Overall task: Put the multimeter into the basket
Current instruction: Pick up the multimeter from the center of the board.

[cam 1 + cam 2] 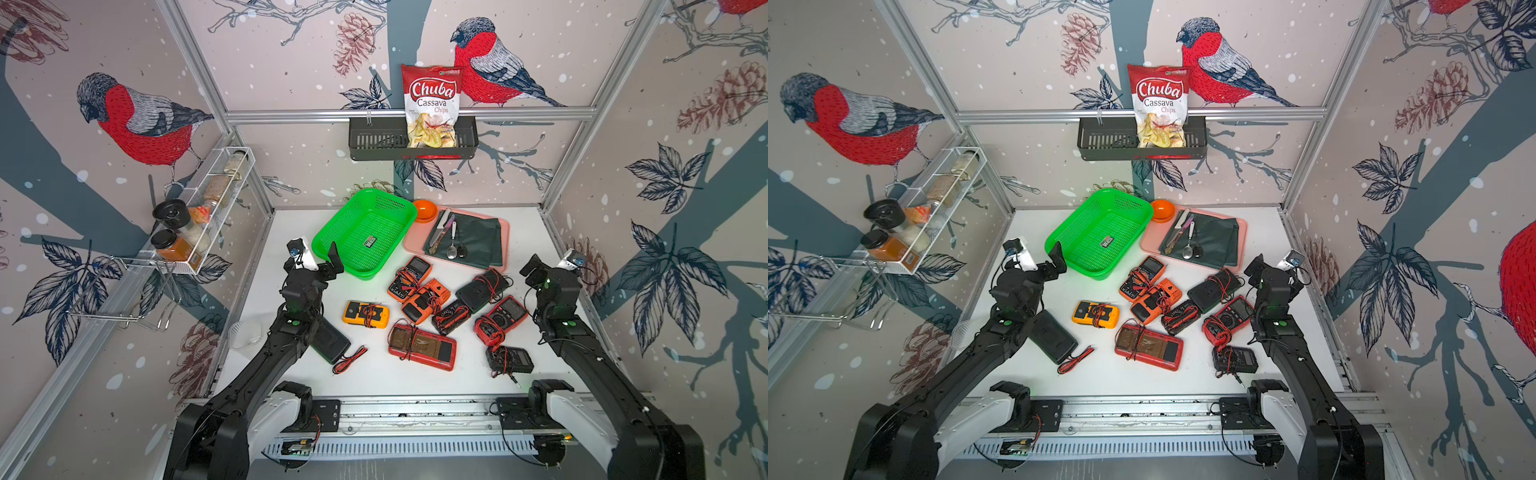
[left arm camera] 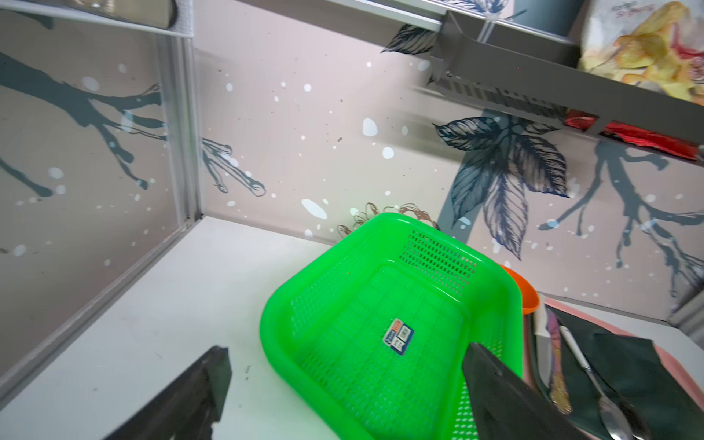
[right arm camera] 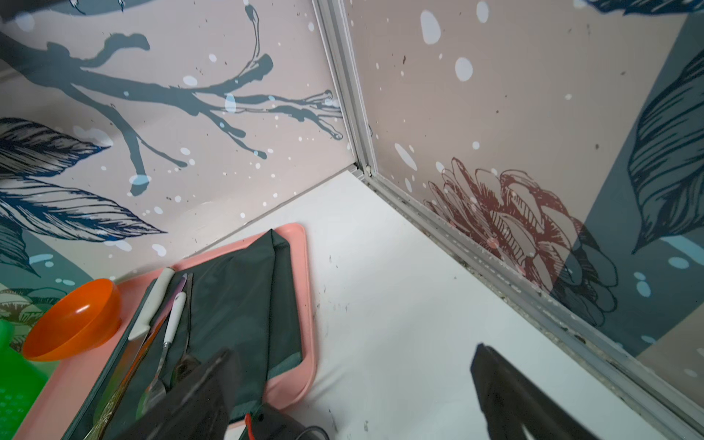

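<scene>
The left gripper [image 2: 344, 352] and right gripper [image 3: 352, 354] both hover spread wide and empty, seemingly poised to pick. The lead-wrapped plastic multimeters [image 1: 424, 299] lie heaped on the white desk [image 1: 374, 374], just beside the empty bright green perforated plastic basket [image 1: 386, 203], handy for dropping.

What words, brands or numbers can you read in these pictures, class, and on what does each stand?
"Chuba": on the chips bag.
"Cassava Chips": on the same bag, below the brand.
Green logo at the bag's top: too small to read.
Print on the sticker on the basket floor: too blurred to read.
Markings on the yellow multimeter and the other meters: too small to read.
</scene>
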`<action>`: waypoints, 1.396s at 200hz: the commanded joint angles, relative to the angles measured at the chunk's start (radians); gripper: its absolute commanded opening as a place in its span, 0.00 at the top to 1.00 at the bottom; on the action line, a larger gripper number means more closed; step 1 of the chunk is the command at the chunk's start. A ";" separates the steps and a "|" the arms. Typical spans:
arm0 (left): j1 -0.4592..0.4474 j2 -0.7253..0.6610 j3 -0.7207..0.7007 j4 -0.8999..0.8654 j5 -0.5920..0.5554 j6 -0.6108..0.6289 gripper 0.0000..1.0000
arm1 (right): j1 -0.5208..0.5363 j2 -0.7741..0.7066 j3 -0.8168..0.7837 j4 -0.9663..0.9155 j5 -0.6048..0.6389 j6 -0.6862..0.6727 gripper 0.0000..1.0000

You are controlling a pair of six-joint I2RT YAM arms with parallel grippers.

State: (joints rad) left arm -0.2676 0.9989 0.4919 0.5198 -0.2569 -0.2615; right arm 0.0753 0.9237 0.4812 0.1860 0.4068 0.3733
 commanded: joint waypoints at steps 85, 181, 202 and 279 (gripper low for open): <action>-0.283 0.139 0.210 -0.442 0.049 -0.056 0.02 | 0.002 0.213 0.217 -0.522 -0.177 0.197 0.01; -0.400 0.170 0.158 -0.434 0.061 -0.119 0.02 | 0.111 0.200 0.178 -0.673 -0.191 0.368 0.01; -0.408 0.165 0.156 -0.424 0.049 -0.095 0.02 | 0.130 0.152 0.183 -0.751 -0.199 0.416 0.01; -0.417 0.169 0.131 -0.353 0.071 -0.041 0.02 | 0.128 0.016 0.156 -0.865 -0.293 0.488 0.01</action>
State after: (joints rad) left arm -0.6788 1.1561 0.6250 0.1070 -0.2062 -0.3317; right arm 0.2024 0.9459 0.6548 -0.6678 0.1635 0.8280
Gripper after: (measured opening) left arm 0.978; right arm 0.988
